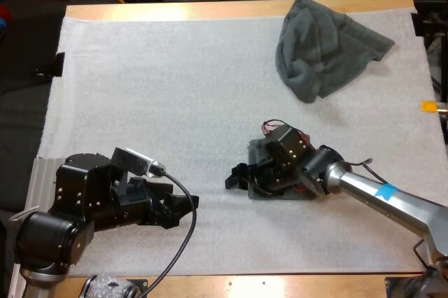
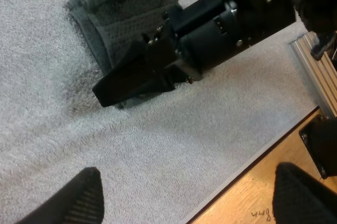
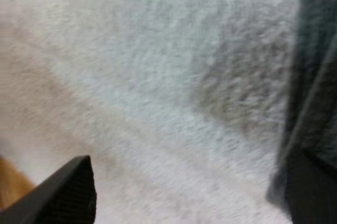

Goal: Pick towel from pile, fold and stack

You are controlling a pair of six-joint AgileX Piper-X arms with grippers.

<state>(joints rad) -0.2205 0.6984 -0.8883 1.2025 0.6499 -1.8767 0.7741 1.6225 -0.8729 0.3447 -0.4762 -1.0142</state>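
Grippers are both standing wide open, holding nothing. The right gripper is sitting just past the folded towel, near the left gripper over the mat. The crumpled towel is lying well beyond the right gripper.

The mat is seen from behind and above; the right wrist view is held close over it, the left one high above (folded towel shared).
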